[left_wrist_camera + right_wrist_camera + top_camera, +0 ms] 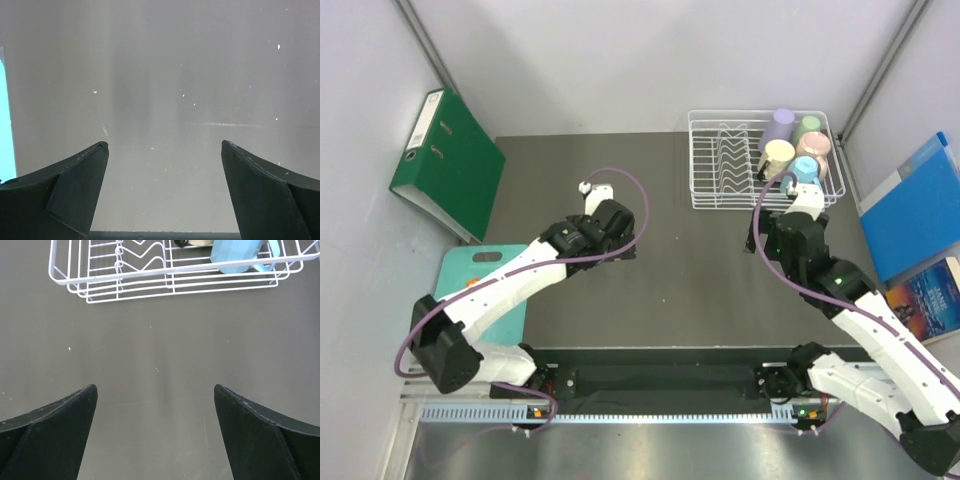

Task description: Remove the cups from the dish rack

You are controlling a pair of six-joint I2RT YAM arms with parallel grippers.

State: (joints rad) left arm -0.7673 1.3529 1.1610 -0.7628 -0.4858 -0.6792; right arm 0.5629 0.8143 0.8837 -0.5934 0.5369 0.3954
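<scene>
Dish rack: white wire, on the far right of the dark bench. Its long axis runs left–right in the top view, with one long side facing the right arm. The upright prong row fills its left and middle part, and the cups cluster in the right end.

Cups: lavender cup and mint green cup farthest, cream-yellow cup and pink cup in the middle, light blue cup nearest. They are packed close. Mouth up or down: cannot tell.

The right wrist view adds the rack's near wall, the zigzag prongs and the light blue cup's handle, on its right side there. The left wrist view shows bare bench and a strip of the teal cutting board.

Left end effector: released, fingers wide, over mid-bench.
Right end effector: released, wide, near the rack but apart from it.

Writing: green binder spine label and book cover are both illegible.
</scene>
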